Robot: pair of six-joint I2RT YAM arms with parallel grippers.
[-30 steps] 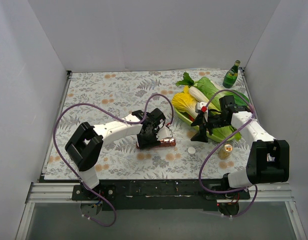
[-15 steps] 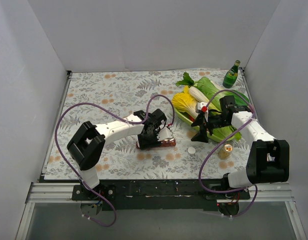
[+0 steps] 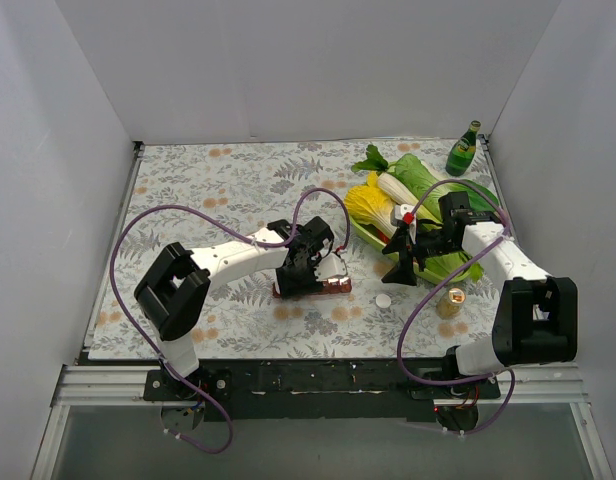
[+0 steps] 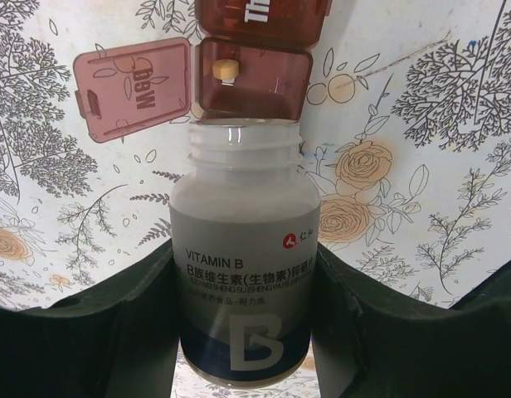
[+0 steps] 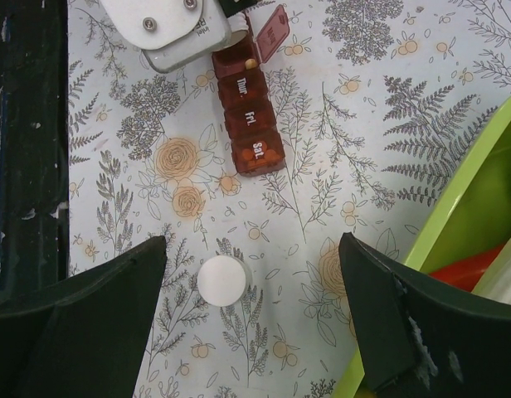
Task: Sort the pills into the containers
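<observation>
- Top view: left gripper [image 3: 308,262] sits low over the dark-red pill organiser [image 3: 315,287], mid-table toward the near edge; right gripper [image 3: 401,268] hangs well apart; white cap [image 3: 384,300] lies on the cloth between them
- Left wrist: fingers clenched on an uncapped Vitamin B bottle [image 4: 239,207], mouth aimed at the open Wed compartment [image 4: 254,79]; touching its rim or not, cannot tell; one tan pill [image 4: 226,70] inside; lid [image 4: 135,87] flipped aside
- Right wrist: jaws released wide, nothing between them; Thu, Fri, Sat lids closed; green tray rim [image 5: 463,191] at right
- Judgement: step in hand is dosing Wed; next move calls for a gentle tilt with the mouth kept over the cell, or pills scatter onto the cloth
</observation>
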